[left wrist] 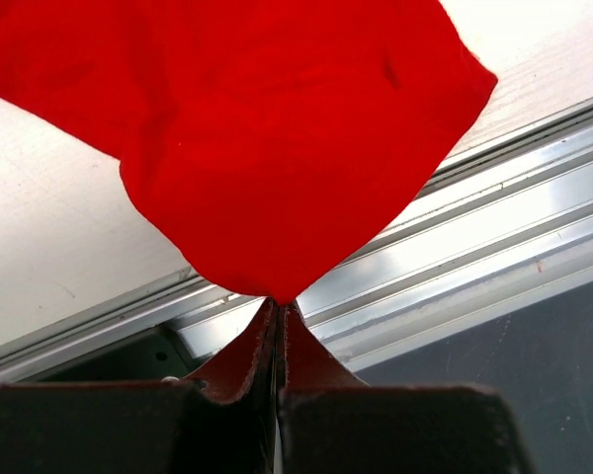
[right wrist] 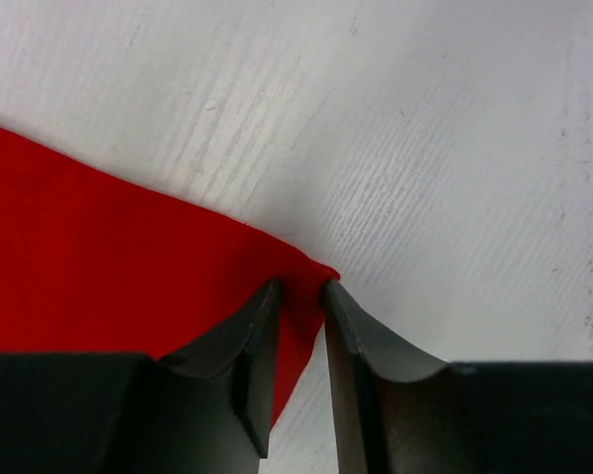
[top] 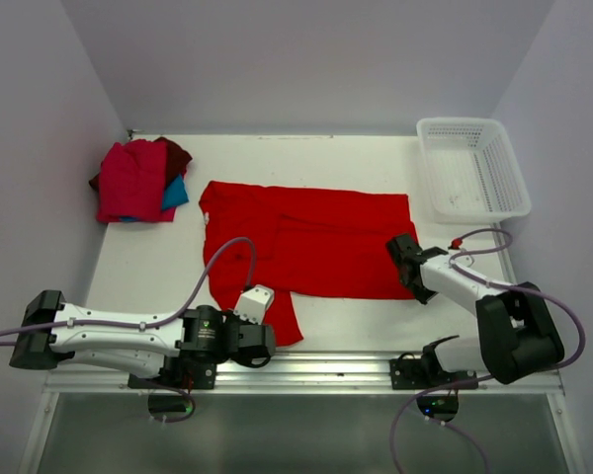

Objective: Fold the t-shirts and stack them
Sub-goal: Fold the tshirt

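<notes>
A large bright red t-shirt lies spread across the middle of the table, partly folded over itself. My left gripper is at the near table edge, shut on the tip of a hanging flap of the red shirt; the jaws meet on the cloth over the metal rail. My right gripper is down at the shirt's near right corner. Its jaws stand narrowly apart, straddling that corner. A pile of folded red, dark maroon and teal-blue shirts sits at the back left.
A white plastic mesh basket stands at the back right corner. White walls close in the table on the left, back and right. A metal rail runs along the near edge between the arm bases.
</notes>
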You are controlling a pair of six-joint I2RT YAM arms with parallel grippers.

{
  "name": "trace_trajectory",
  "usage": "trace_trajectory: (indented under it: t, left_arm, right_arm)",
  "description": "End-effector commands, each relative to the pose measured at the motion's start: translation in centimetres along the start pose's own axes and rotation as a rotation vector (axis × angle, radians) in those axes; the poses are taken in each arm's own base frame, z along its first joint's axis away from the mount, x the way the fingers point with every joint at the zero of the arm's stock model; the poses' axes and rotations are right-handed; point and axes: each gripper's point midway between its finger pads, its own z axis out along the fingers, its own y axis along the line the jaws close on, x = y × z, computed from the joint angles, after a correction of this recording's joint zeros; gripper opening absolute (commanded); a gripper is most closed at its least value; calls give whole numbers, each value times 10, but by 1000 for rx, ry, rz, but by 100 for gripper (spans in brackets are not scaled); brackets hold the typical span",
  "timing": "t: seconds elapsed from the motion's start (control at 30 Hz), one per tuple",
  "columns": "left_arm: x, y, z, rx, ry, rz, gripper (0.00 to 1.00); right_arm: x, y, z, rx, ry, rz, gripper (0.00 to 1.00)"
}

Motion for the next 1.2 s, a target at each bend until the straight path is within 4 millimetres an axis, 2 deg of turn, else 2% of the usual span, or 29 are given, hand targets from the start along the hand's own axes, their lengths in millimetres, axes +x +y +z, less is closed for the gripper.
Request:
trace_trajectory:
  t: [0.0,0.1,0.23,0.33,0.5,0.63,0.77,1.0,1.03,1.17]
  left_arm:
    - [-7,3,-8,-1,-30,-47,0]
    - [-6,3,-8,1,-29,-54,0]
    - [-7,3,-8,-3,-31,-53,0]
    - [-10,2,-10,-3,-41,-56,0]
    - [-31,5,-22,-21,-114,-83,0]
    - [-59,9,-37,-49,-219,-134,0]
    - [-85,24,-47,-136,-341,-136,0]
    - [-123,45,-41,-226,-449,-128,0]
    - [-138,47,-42,-212,-487,-187,0]
    - [-174,56,-45,-212,-566,-213,0]
  right_arm:
    - [-2,8,4,8,-14,61,28]
    - [-2,8,4,-2,-16,70,21]
    - [-1,7,3,-16,-13,68,0]
    - [-3,10,0,-38,-5,58,0]
    - [-16,26,-19,-156,2,28,0]
    - [-26,37,-33,-229,0,-4,0]
    - [-40,53,-43,-262,-23,-40,0]
    - [-42,76,-41,-254,-19,-113,0]
    - [-42,80,-40,-253,-21,-118,0]
    - [-47,88,-38,-249,-36,-134,0]
